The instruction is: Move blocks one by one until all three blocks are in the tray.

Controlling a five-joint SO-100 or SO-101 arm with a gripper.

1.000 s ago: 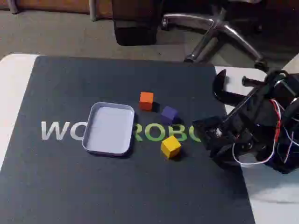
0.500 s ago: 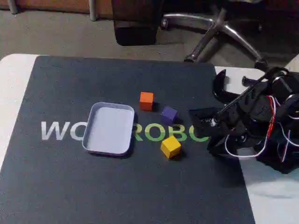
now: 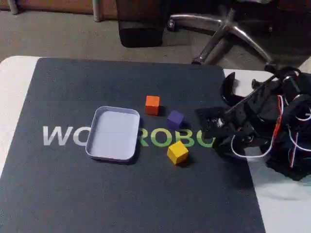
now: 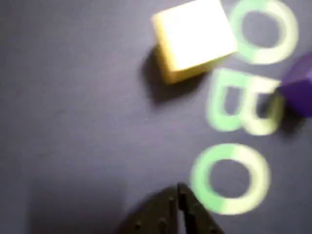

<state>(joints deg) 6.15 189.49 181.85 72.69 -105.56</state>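
3 blocks sit outside the tray (image 3: 112, 134) in the fixed view, all just off its right rim near the mat's (image 3: 73, 87) centre: orange (image 3: 152, 105) toward the far edge, purple (image 3: 175, 118), yellow (image 3: 177, 152) nearest the front. Tray empty, so 0 of 3 done. Gripper (image 3: 206, 122) hangs low toward the mat's right edge, carrying nothing.

Wrist view: fingertips pressed together, gripper (image 4: 177, 191) clenched on nothing; yellow (image 4: 194, 38) ahead, well apart, probably the first target. Purple (image 4: 300, 90) at the right.
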